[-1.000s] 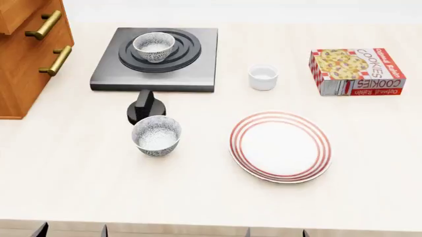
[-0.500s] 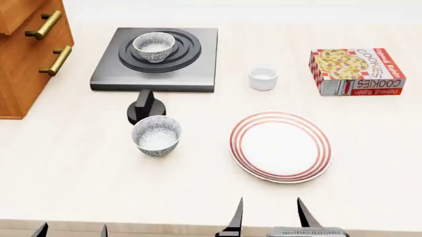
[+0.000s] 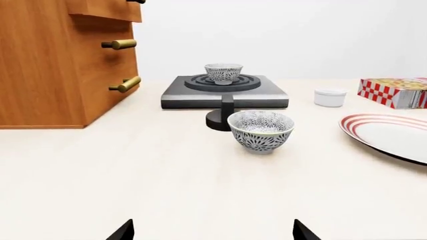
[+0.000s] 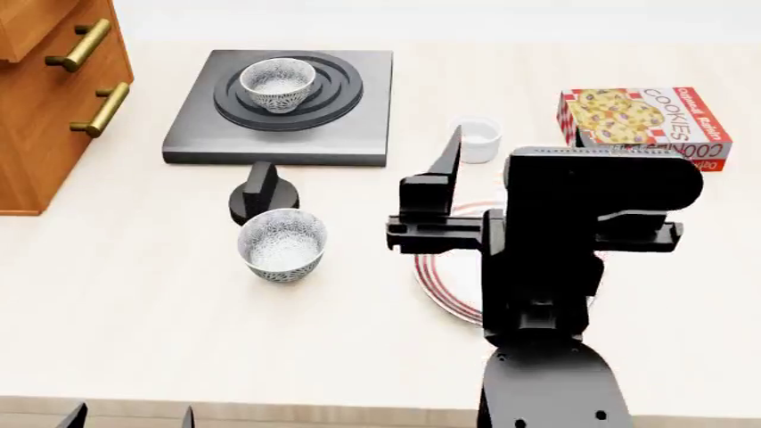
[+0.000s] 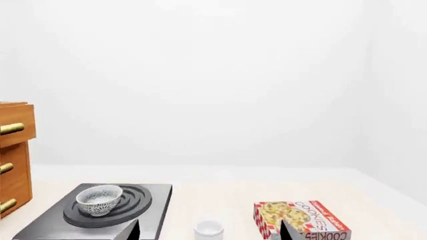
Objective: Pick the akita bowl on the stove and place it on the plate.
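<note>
Jaws wide apart on the right gripper (image 4: 500,152), and it's risen fast — half a second ago only its fingertips peeked over the table's near edge; now the arm hangs above the plate (image 4: 443,283). Left gripper (image 3: 212,231) unmoved, low, also spread. Akita bowl (image 4: 277,85) sits on the stove (image 4: 356,125) burner; its twin bowl (image 4: 282,244) stands beside the knob (image 4: 259,192).

akita bowl (image 3: 223,73) on stove (image 3: 225,91), 2nd bowl (image 3: 261,131) nearer, plate (image 3: 393,135) beside, wooden cabinet (image 3: 60,60)
</note>
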Tool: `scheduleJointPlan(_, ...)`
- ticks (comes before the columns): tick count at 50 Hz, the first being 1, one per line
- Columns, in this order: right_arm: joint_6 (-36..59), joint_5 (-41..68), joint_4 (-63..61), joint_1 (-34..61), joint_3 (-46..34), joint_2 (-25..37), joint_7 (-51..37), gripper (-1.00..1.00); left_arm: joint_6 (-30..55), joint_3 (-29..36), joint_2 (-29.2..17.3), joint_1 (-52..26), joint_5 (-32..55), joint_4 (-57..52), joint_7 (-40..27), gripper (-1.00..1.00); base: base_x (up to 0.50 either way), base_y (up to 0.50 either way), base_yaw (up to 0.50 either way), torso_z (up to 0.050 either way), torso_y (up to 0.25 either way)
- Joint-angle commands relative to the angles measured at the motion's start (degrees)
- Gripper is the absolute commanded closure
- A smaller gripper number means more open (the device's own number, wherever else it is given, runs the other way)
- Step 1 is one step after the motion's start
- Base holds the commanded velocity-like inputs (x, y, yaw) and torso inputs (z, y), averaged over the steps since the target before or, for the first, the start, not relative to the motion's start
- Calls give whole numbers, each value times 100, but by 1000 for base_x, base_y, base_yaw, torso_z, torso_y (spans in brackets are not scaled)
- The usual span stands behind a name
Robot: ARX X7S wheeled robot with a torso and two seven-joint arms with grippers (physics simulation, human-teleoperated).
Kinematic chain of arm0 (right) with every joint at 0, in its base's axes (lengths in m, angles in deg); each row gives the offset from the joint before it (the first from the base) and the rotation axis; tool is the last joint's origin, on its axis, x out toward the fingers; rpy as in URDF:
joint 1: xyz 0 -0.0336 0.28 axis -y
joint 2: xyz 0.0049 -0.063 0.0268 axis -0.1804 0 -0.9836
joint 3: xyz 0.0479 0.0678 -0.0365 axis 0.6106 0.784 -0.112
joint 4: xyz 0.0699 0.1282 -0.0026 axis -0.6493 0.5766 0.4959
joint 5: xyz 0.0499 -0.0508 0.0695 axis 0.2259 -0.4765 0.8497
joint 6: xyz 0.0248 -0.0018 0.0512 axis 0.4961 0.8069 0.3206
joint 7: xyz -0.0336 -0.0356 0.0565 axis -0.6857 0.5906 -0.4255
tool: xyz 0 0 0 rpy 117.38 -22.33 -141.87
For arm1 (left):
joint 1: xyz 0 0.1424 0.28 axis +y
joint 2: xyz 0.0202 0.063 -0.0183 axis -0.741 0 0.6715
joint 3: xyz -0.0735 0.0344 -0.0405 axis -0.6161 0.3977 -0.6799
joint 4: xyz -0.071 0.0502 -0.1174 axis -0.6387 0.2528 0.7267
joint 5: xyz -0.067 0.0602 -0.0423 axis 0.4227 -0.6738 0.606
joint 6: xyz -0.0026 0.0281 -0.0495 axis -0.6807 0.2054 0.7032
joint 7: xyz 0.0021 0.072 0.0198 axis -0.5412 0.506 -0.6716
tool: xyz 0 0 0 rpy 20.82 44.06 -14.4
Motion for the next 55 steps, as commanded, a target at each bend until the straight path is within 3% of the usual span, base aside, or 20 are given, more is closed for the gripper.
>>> scheduleJointPlan(1,1973,413,-256,1876,556,25,-79,-100,-19,73,-63,-24,63,30,-75,-100,0,0,0,0,0)
scheduleJointPlan(4,2505,532,-382,2098,555,217,50,-100,-10,89,-81,-12,76,-1,-98,-100,0,0,0,0,0)
scheduleJointPlan(7,2969,758,-614,2186,1088,122,72,-100,-49,107,-90,-24,86,43,-111,-100,0,0,0,0,0)
scheduleJointPlan(16,3578,1039,-1600,1744,1548,631,365,-100,-65,162,-132,-32,108,68,-159,-100,0,0,0,0,0)
scheduleJointPlan(33,2648,941,-2158,153,1777,798,447,-100,-77,247,-203,-26,163,60,-239,-100,0,0,0,0,0)
scheduleJointPlan(51,2248,794,-2042,-157,1405,1027,431,-100,-99,303,-254,-70,248,115,-311,-100,0,0,0,0,0)
scheduleJointPlan(55,2157,821,-2087,-171,1362,1047,472,-100,363,271,-327,-123,416,-466,-332,-100,0,0,0,0,0)
